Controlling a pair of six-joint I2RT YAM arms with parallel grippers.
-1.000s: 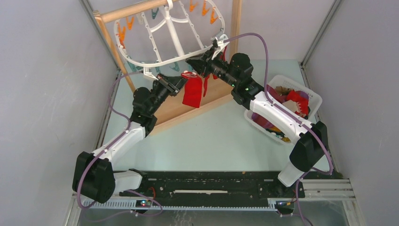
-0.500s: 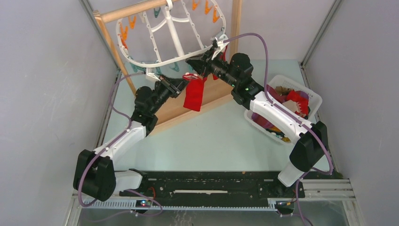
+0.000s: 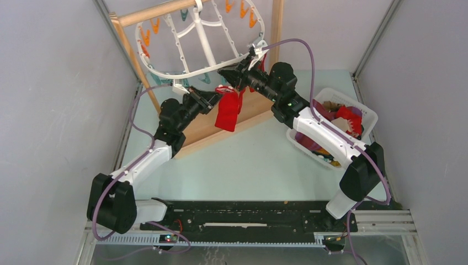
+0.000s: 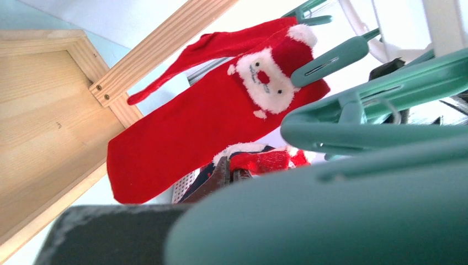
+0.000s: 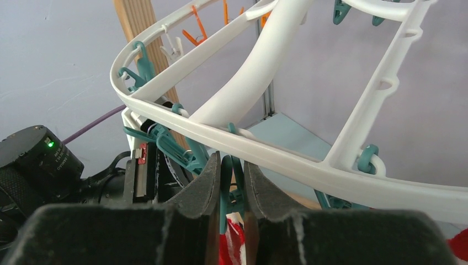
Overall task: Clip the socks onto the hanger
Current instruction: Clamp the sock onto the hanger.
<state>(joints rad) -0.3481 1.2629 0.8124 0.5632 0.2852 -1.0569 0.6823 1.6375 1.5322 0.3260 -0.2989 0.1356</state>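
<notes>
The white hanger (image 3: 193, 73) hangs from the wooden stand; its rim crosses the right wrist view (image 5: 276, 157). My right gripper (image 3: 234, 72) (image 5: 232, 160) is shut on a teal clothespin (image 5: 229, 171) under the rim, with a red-and-white sock (image 5: 232, 245) just below it. A red Santa-face sock (image 3: 226, 110) (image 4: 209, 121) hangs from another teal clothespin. My left gripper (image 3: 214, 98) sits just left of these socks. In the left wrist view a near teal clothespin (image 4: 331, 221) hides its jaws; only one finger (image 4: 110, 234) shows. A red-and-white sock (image 4: 265, 161) shows beyond.
The wooden stand has a tray base (image 3: 221, 130) and a right post (image 3: 274, 33). A white basket (image 3: 330, 91) with several more socks (image 3: 346, 117) stands at the right, beside my right arm. Orange and teal clothespins dangle round the hanger's rim.
My left arm has shifted slightly down and to the right, and the hanging red sock has moved a little with it. The hanger has swung slightly. My right gripper has stayed on the clothespin.
</notes>
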